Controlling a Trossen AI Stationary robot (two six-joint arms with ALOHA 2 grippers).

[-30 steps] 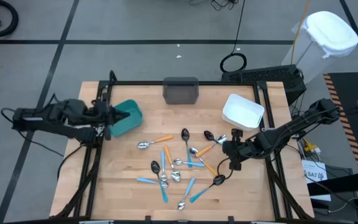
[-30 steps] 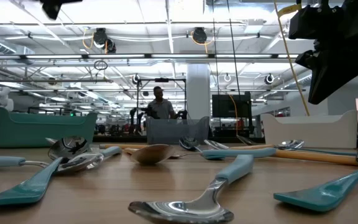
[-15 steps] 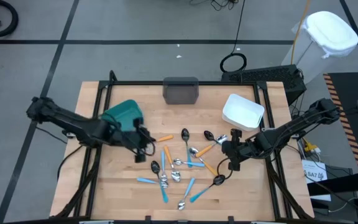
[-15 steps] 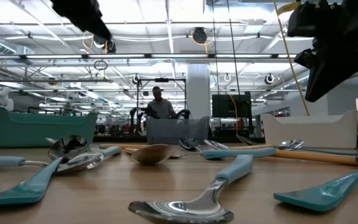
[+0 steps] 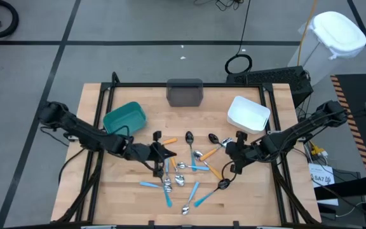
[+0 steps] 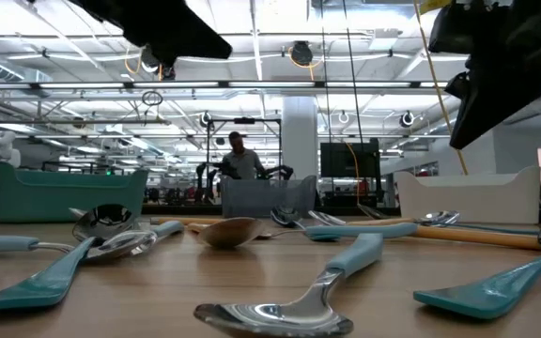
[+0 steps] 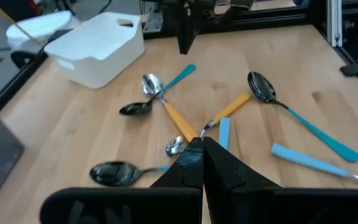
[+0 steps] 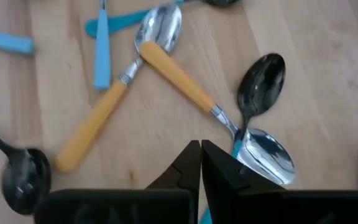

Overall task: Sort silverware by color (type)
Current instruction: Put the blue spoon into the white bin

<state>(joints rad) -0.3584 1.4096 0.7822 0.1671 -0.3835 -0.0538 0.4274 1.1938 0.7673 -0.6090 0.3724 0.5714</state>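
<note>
Silverware (image 5: 182, 172), spoons with blue or orange handles, lies scattered mid-table between the 2 grippers. The left gripper (image 5: 165, 154), fingers pressed together and holding nothing, hangs over the pile's near edge, an orange handle (image 5: 168, 140) just beside it. The right gripper (image 5: 230, 147), also closed and empty, hovers at the pile's other side above 2 crossed orange-handled pieces (image 8: 148, 81). Teal bin (image 5: 124, 119) behind the left gripper; white bin (image 5: 248, 114) behind the right.

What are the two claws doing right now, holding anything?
Left gripper: closed, empty, above the silverware pile.
Right gripper: closed, empty, over the pile's right side.
</note>
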